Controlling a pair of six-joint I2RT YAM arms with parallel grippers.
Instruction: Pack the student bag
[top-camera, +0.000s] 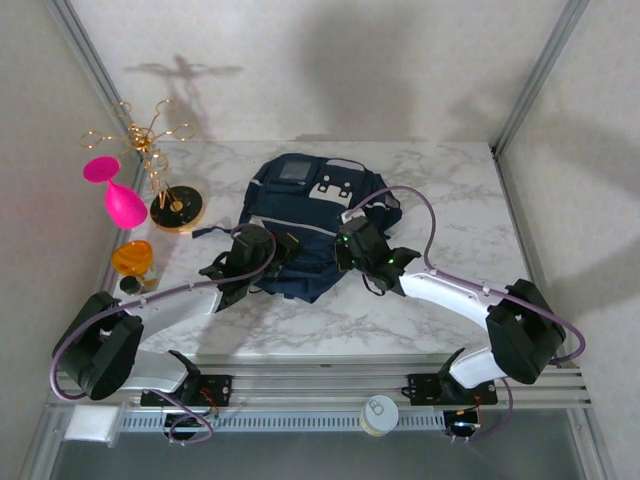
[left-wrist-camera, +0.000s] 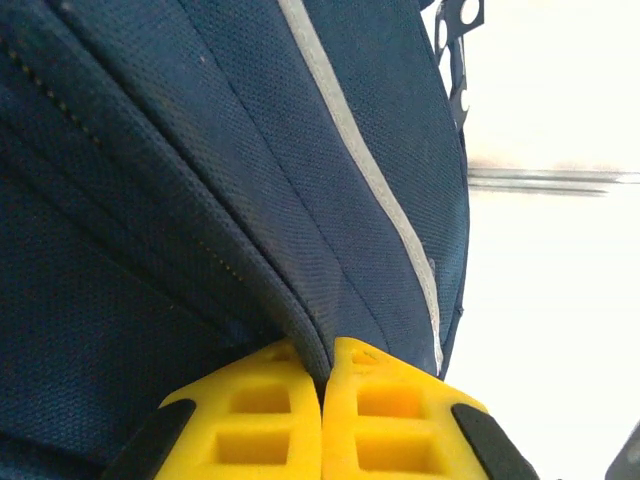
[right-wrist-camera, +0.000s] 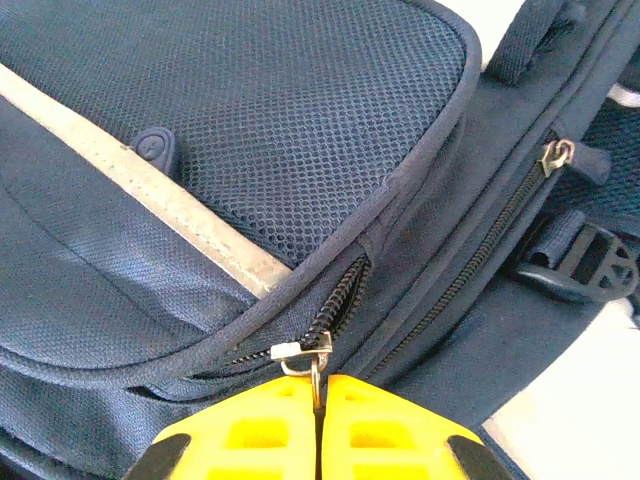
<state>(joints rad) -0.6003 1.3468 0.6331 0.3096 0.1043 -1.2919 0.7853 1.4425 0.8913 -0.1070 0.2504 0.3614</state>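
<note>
My right hand is clamped on the zipper pull, and the zipper track runs ahead of it. My left hand pinches a fold of the student bag on its side toward the left edge of the desk.

The student bag is matt navy woven cloth, with open mesh on its front pocket and a smooth grey stripe. Its zip pull is shiny metal. Under the bag, the marble-patterned table looks smooth.
</note>
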